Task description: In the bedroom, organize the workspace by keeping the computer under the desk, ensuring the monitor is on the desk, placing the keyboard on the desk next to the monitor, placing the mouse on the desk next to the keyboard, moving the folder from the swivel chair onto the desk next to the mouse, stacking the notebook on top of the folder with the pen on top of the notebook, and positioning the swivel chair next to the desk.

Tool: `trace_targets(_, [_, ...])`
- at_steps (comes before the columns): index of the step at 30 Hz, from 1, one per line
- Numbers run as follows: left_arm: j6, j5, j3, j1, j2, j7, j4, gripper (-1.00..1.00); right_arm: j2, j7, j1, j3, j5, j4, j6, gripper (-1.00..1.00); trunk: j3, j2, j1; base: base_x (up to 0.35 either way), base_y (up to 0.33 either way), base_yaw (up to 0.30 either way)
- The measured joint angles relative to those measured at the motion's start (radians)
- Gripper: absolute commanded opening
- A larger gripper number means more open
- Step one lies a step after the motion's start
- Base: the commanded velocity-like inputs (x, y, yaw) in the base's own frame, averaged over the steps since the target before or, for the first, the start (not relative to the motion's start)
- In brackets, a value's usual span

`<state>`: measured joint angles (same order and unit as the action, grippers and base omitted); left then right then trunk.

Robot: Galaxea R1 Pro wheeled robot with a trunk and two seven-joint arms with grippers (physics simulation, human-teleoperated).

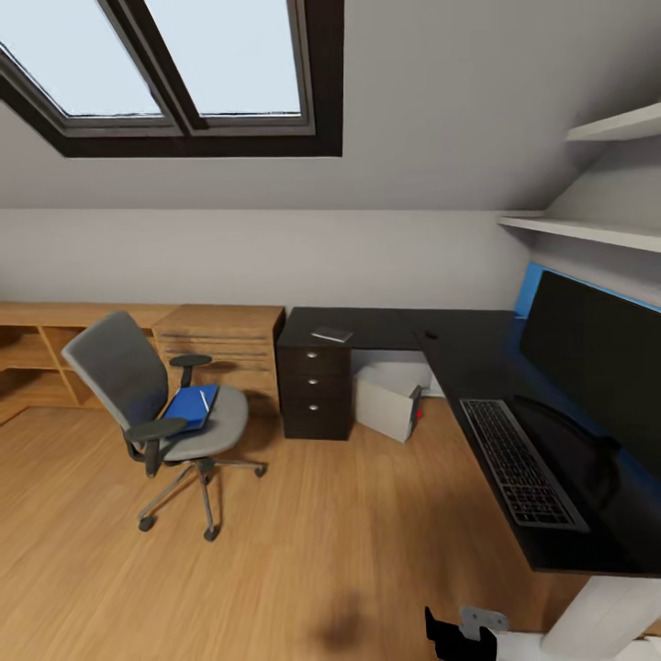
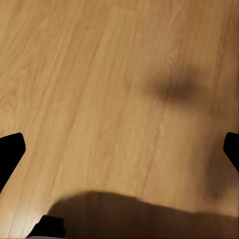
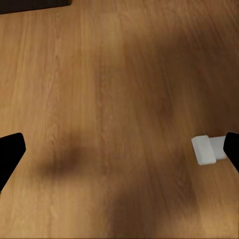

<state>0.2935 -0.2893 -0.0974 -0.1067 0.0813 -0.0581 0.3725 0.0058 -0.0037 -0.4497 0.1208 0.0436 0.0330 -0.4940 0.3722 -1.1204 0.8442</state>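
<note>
Folder [image 1: 191, 405] w/ pen [image 1: 204, 400] on chair [image 1: 156, 404], notebook [image 1: 331, 334] on desk [image 1: 386, 329], keyboard [image 1: 519, 462] by monitor [image 1: 592, 344], both claws spread wide over floor [image 2: 99, 89].

Both tools [image 2: 119, 144] [image 3: 119, 144] wide apart, downward-facing.

Left claw [image 2: 119, 144]: two matte black fingertips [image 2: 11, 149], flat-faced with angled edges, no markings legible. Right claw [image 3: 119, 149]: same black fingertips [image 3: 10, 152], same blunt wedge shape. Head view, bottom edge: black bracket-like part [image 1: 452, 635] beside a small grey plate [image 1: 484, 620] with a round hole; a white casing section [image 1: 597, 620] alongside it.
</note>
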Motion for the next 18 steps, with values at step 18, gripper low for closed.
trace_targets(18, [-0.005, -0.006, 0.003, 0.0, -0.002, 0.001, -0.007, 1.0, -0.001, -0.003, 0.0, 0.002, 0.0, 0.003, 0.001, 1.0, 0.0, 0.0, 0.0, 0.335, 0.072, -0.002])
